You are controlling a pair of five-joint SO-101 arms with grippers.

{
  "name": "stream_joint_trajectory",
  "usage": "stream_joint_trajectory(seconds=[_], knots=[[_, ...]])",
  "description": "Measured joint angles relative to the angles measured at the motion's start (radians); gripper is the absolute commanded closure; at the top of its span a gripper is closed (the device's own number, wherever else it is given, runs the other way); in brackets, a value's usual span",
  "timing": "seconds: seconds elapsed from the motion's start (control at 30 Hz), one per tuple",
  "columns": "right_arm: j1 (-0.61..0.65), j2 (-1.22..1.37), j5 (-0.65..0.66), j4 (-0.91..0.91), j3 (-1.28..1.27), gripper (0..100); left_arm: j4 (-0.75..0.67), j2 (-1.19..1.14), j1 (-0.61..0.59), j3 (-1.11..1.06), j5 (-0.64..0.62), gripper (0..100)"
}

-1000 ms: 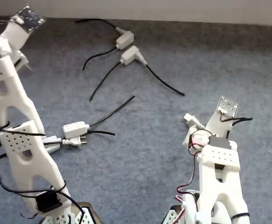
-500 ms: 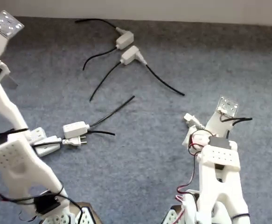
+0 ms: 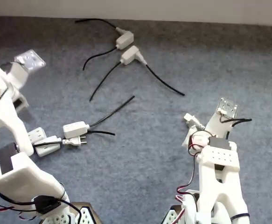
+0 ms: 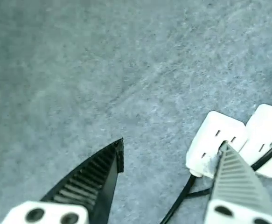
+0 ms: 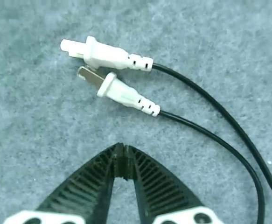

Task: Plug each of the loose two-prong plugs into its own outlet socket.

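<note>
The left gripper [image 4: 173, 142] hangs over the grey carpeted tabletop [image 3: 145, 158] with its jaws spread wide and nothing between them. One finger is black and ribbed, the other pale. Just beside the pale finger's tip lie two white rectangular outlet socket blocks [image 4: 214, 140], side by side with their slotted faces showing, and a thin black cord [image 4: 180, 199] leaves the end of the nearer one. From the high view, that pair sits at the left side of the table, next to the left arm [image 3: 7, 126]. Just to their right lies a white boxy connector [image 3: 75, 128] with a black lead running off toward the middle. Close against its near side is a small white plug with two prongs [image 3: 76, 141]. The right gripper [image 5: 123, 154] is pinched closed on nothing, its black ribbed fingers meeting at the tips. It is poised above two white moulded two-prong plugs [image 5: 122, 93], which lie nearly parallel and close together on the carpet, prongs pointing the same way, each trailing a black cable [image 5: 209, 135]. The right arm [image 3: 217, 163] stands at the near right of the table. Toward the far edge, two more white angled connectors [image 3: 125, 39] lie close to each other, black cords curling away from them; whether they are mated to anything I can't tell from here.
</note>
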State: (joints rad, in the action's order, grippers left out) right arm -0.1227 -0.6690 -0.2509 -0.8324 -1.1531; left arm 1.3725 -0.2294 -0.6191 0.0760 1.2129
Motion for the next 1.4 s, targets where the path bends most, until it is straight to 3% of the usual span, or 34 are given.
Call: stream_joint_trajectory(seconds=[0.23, 0.47, 0.67, 0.9, 1.23, 1.4], knots=[[0.0, 0.0, 0.0, 0.0, 0.0, 99.0, -0.166, 0.002, 0.017, -0.206, 0.098, 69], [0.0, 0.0, 0.0, 0.0, 0.0, 99.0, -0.397, 0.035, -0.002, -0.33, 0.112, 69], [0.0, 0.0, 0.0, 0.0, 0.0, 99.0, -0.419, 0.057, -0.046, -0.367, 0.176, 69], [0.0, 0.0, 0.0, 0.0, 0.0, 99.0, -0.322, 0.048, -0.141, -0.287, 0.186, 69], [0.0, 0.0, 0.0, 0.015, 0.0, 99.0, 0.084, 0.046, -0.176, -0.052, 0.186, 69], [0.0, 0.0, 0.0, 0.025, -0.003, 99.0, 0.129, 0.044, -0.183, -0.025, 0.198, 69]])
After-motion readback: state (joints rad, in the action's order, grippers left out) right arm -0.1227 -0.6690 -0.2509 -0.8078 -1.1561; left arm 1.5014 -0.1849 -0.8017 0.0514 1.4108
